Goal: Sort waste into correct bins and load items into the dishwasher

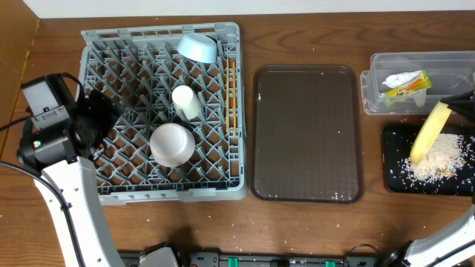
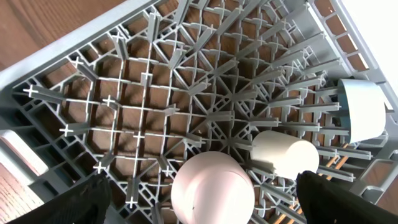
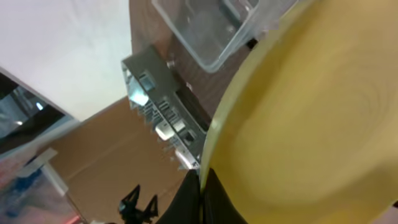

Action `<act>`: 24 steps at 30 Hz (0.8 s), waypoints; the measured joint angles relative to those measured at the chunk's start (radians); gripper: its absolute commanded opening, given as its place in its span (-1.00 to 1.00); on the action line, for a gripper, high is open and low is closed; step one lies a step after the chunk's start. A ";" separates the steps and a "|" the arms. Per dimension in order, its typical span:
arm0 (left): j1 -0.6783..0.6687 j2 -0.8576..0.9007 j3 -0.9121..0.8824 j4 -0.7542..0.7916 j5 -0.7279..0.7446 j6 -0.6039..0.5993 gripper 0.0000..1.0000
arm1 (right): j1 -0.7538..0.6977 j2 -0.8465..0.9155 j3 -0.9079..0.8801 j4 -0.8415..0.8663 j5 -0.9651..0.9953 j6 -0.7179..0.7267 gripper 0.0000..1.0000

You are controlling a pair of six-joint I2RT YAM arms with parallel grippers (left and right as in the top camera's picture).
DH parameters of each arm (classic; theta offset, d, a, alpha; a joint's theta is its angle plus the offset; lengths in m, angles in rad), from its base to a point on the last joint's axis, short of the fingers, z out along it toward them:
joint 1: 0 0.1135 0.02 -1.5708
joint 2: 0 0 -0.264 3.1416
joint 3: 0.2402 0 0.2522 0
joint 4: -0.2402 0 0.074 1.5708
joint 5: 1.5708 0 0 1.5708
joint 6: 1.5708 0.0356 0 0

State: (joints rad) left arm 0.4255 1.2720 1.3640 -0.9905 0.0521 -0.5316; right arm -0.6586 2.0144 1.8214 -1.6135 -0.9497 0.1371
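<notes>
The left arm [image 1: 74, 200] has a white rounded link, black boxy joint housings, a thin black cable [image 1: 15, 167] and black jaws.

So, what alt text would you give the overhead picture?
The right gripper holds a pale yellow plate tilted over a black tray of crumbs, beside a clear tub with a wrapper. Left of a brown serving tray, a grey dish rack holds a blue bowl, a pinkish bowl, a cup and chopsticks, the open left gripper above it.

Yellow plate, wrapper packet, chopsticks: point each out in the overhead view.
yellow plate [image 1: 429, 134]: overhead, middle of its tilted face.
wrapper packet [image 1: 413, 86]: overhead, its printed yellow-green middle.
chopsticks [image 1: 231, 96]: overhead, mid-shaft.
</notes>
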 measured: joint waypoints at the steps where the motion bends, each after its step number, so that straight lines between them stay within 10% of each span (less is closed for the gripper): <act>1: 0.000 0.000 0.000 0.000 0.000 0.000 0.93 | 0.000 0.000 0.000 -0.013 0.000 0.000 -0.97; 24: 0.000 0.000 0.000 0.000 0.000 0.000 0.93 | 0.000 -0.002 -0.004 -0.080 -0.050 -0.020 -0.97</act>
State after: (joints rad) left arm 0.4255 1.2720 1.3640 -0.9905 0.0521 -0.5316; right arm -0.6586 2.0125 1.8172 -1.6936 -1.0000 0.1173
